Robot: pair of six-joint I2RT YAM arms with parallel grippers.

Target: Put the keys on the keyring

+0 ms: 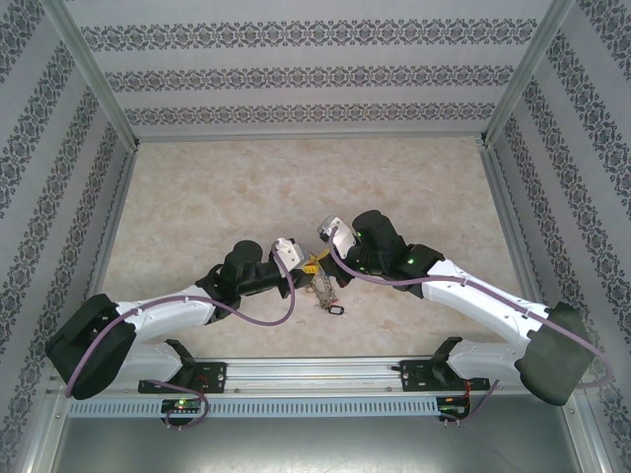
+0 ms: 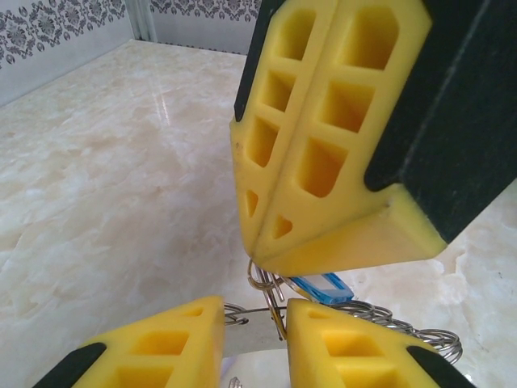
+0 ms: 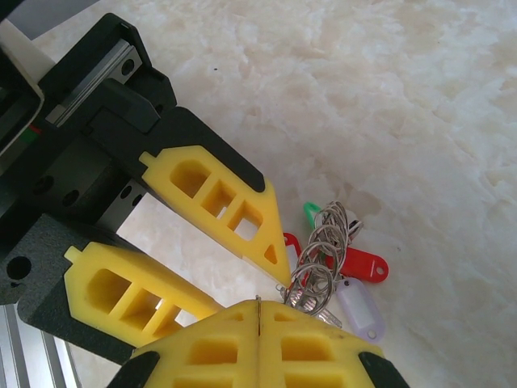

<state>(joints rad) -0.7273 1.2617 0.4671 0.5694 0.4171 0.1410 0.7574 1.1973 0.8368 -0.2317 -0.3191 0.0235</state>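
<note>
The keyring, a tangled bunch of thin wire loops, hangs in the air from the right claw, about midway between the left and right edges of the counter, in its near half and closer to the near edge than to the far one. Coloured tags fan out from it above the marble surface: a red tag on the side away from the arms, a pale lilac tag just beside that, a green tag poking out behind the loops, and a blue tag that the left wrist view shows hanging under the wire. The right claw has its yellow foam fingers pressed flat together with only a seam between them, and their tips pinch one loop at the edge of the keyring. The left claw faces it from the opposite side, its fingers set narrowly apart; a strand of the wire stands in the gap between them, and I cannot tell whether either pad touches it. The two arms meet over the keyring, fingertip close to fingertip.
</note>
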